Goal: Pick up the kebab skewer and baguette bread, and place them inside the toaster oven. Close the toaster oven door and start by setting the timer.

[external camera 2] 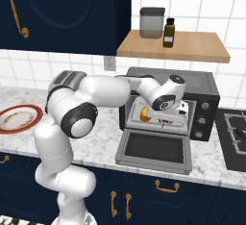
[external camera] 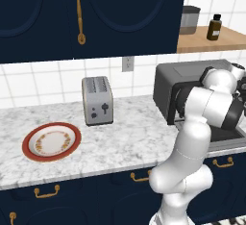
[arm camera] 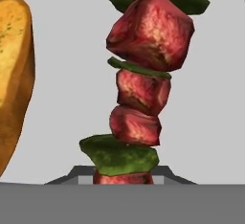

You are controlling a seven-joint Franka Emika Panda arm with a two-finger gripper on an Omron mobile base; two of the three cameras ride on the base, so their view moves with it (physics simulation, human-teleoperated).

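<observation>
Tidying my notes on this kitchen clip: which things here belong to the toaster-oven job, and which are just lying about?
Job:
kebab skewer
baguette bread
toaster oven
toaster oven door, open

Lying about:
plate
slot toaster
canister
brown bottle

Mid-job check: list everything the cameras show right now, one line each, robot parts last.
kebab skewer: one, red meat and green pieces, over the oven tray beside the bread
baguette bread: one, golden-orange, on the tray inside the oven
toaster oven: one, dark grey, on the counter
toaster oven door: one, folded down open
slot toaster: one, silver, on the counter
plate: one, red-rimmed, on the counter
jar: one, grey, on the wooden shelf
bottle: one, dark, on the shelf
gripper: one, in the oven mouth, shut on the kebab skewer
</observation>
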